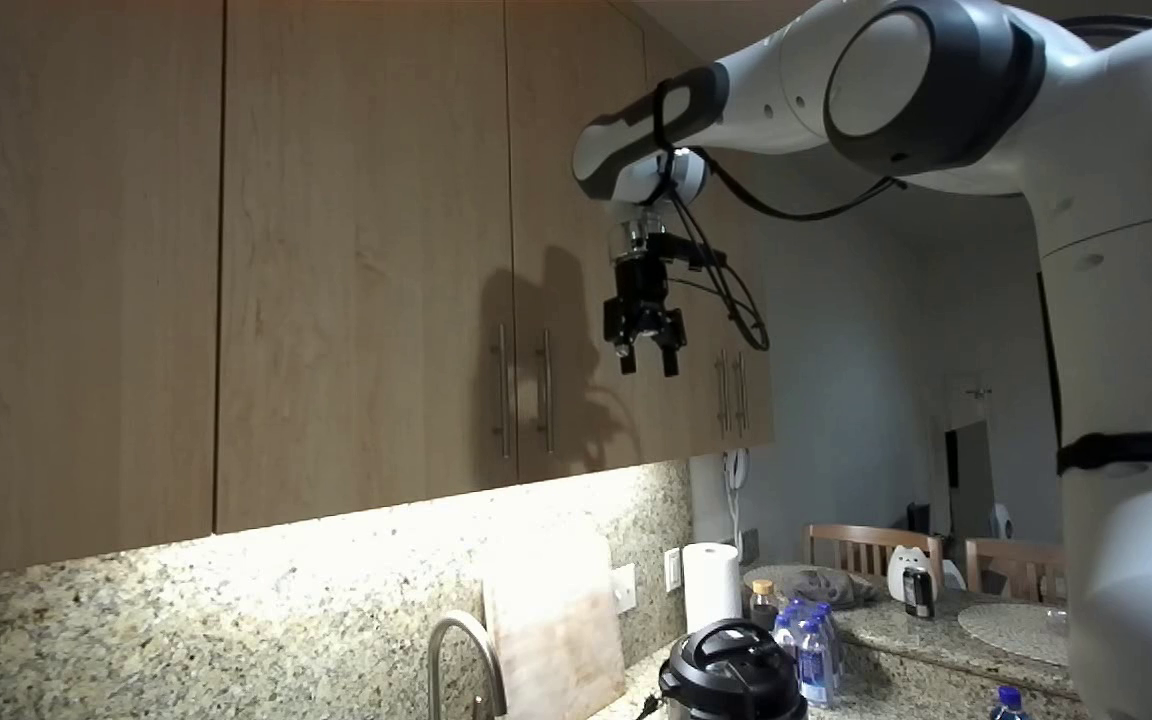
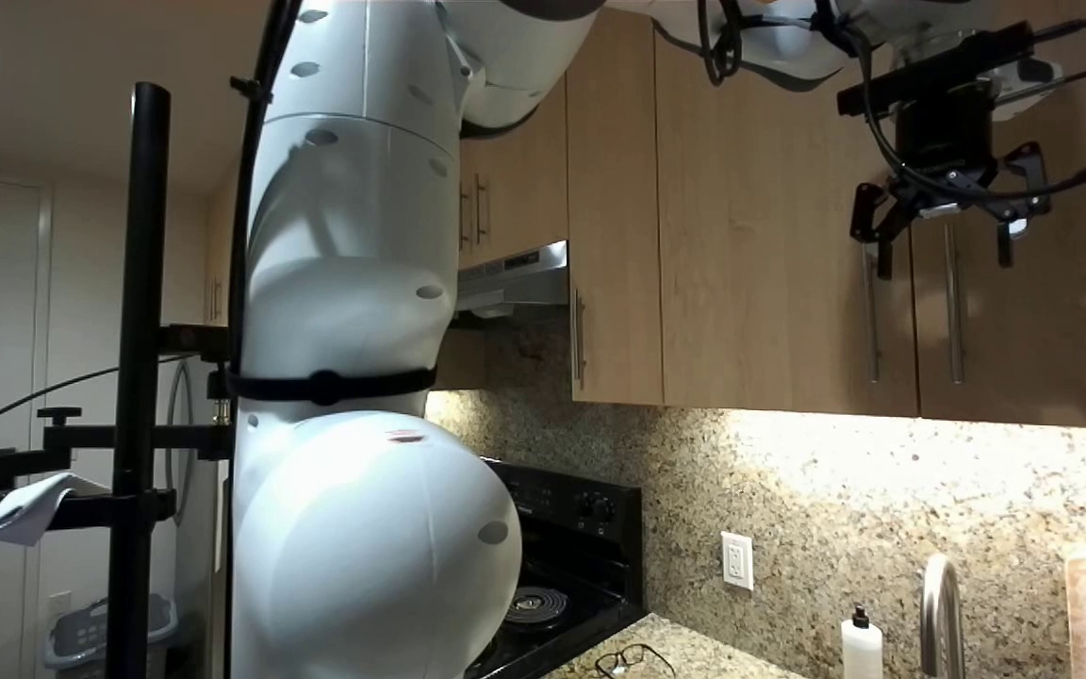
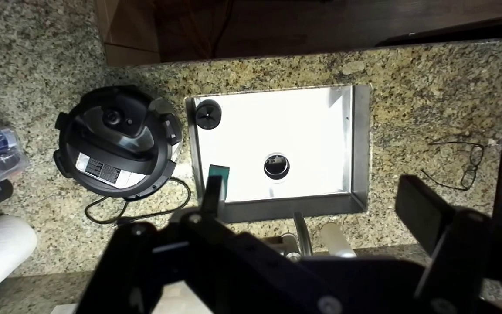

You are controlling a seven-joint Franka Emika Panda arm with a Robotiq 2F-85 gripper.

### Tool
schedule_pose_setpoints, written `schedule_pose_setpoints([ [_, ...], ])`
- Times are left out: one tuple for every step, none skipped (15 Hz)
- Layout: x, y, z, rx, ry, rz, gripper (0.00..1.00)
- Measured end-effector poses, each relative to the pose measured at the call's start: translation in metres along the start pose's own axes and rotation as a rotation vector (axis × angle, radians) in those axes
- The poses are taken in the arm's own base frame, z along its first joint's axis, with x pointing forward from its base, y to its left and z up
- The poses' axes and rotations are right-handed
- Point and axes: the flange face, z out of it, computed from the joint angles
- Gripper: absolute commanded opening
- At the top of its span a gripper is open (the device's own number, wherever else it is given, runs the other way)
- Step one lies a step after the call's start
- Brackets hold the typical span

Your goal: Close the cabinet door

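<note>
The light-wood upper-cabinet door (image 1: 571, 270) with left-edge bar handle (image 1: 549, 390) we find closed, flush with the matching door (image 1: 366, 250) to its left, the Robotiq gripper (image 1: 649, 364) near, jaws spread.

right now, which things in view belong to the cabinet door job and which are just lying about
Part of the job:
cabinet door, probably the one with the left-edge handle, seemingly shut
its bar handle
gripper, open

Just lying about:
black-lidded cooker
eyeglasses
water bottles
paper towel roll
white pump bottle
</note>
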Motion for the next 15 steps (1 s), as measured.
schedule_pose_setpoints([
  [-0.0003, 0.0001, -0.0003, 0.000, 0.001, 0.000, 1.00],
  [-0.0004, -0.0001, -0.0005, 0.000, 0.001, 0.000, 1.00],
  [-0.0005, -0.0005, -0.0006, 0.001, 0.001, -0.001, 1.00],
  [-0.0005, -0.0008, -0.0006, 0.001, 0.001, -0.001, 1.00],
  [-0.0005, -0.0008, -0.0006, 0.001, 0.001, -0.001, 1.00],
  [-0.0005, -0.0008, -0.0006, 0.001, 0.001, -0.001, 1.00],
  [-0.0005, -0.0008, -0.0005, 0.001, 0.001, -0.002, 1.00],
  [-0.0005, -0.0009, -0.0005, 0.001, 0.001, -0.002, 1.00],
  [-0.0005, -0.0008, -0.0005, 0.001, 0.001, -0.002, 1.00],
  [-0.0005, -0.0009, -0.0005, 0.001, 0.001, -0.002, 0.75],
  [-0.0005, -0.0009, -0.0004, 0.001, 0.001, -0.002, 0.74],
  [-0.0002, -0.0013, -0.0004, 0.001, 0.001, -0.002, 0.67],
  [0.0003, -0.0020, 0.0000, 0.000, 0.000, -0.004, 0.60],
  [0.0010, -0.0027, 0.0007, 0.001, -0.001, -0.005, 0.53],
  [0.0018, -0.0034, 0.0020, 0.001, -0.004, -0.005, 0.47],
])
